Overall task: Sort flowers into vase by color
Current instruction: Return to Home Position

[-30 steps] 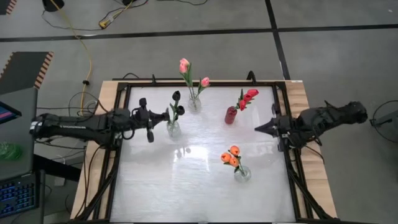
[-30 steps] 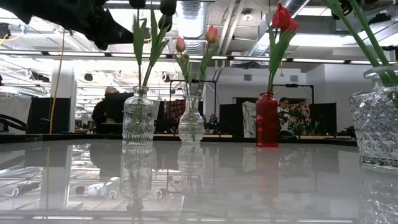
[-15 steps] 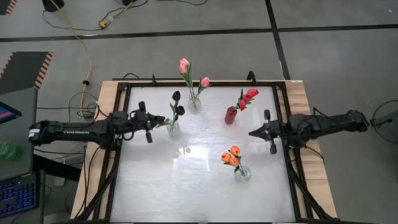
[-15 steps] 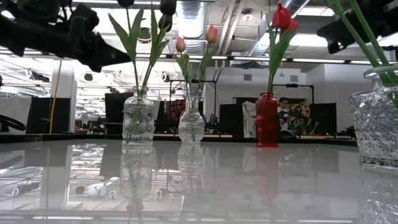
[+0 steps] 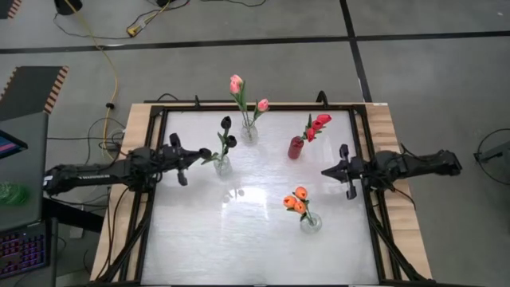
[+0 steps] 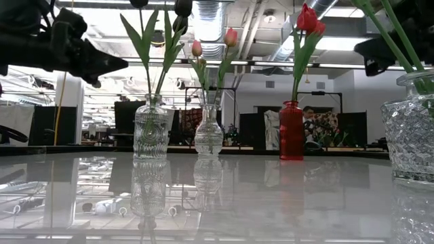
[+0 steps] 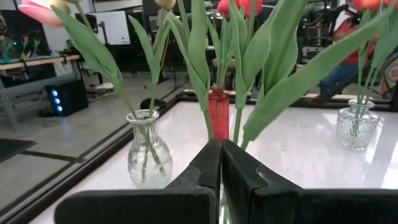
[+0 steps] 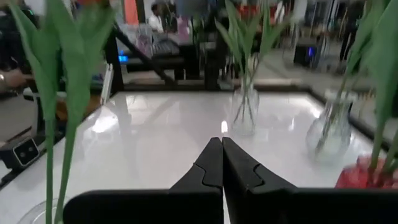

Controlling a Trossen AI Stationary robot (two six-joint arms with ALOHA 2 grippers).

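Bulbous clear vase (image 5: 249,133): upper centre of the white table (image 5: 239,243). Holds the pink tulips (image 5: 236,83), two heads showing, stems upright.
Ribbed clear vase (image 5: 222,166): left of centre. Holds the black tulips (image 5: 226,123), three dark heads above green leaves.
Red vase (image 5: 296,147): right of centre, upper half. Holds the red tulips (image 5: 320,121), which lean toward the upper right.
Cut-glass vase (image 5: 310,223): lower right of centre. Holds the orange tulips (image 5: 296,201), heads bunched toward its left.
Loose flowers: none seen lying on the table top; every stem stands in a vase, one colour to each.
Left gripper (image 5: 207,151): mid-left, raised above the table. Fingers pressed together, nothing between them. Tip points at the ribbed clear vase and sits just left of its leaves; whether it touches them cannot be told.
Right gripper (image 5: 324,171): mid-right, also raised. Fingers closed flat on each other and empty, tip pointing toward centre. Red vase lies up-left of it and cut-glass vase down-left, both apart from it.
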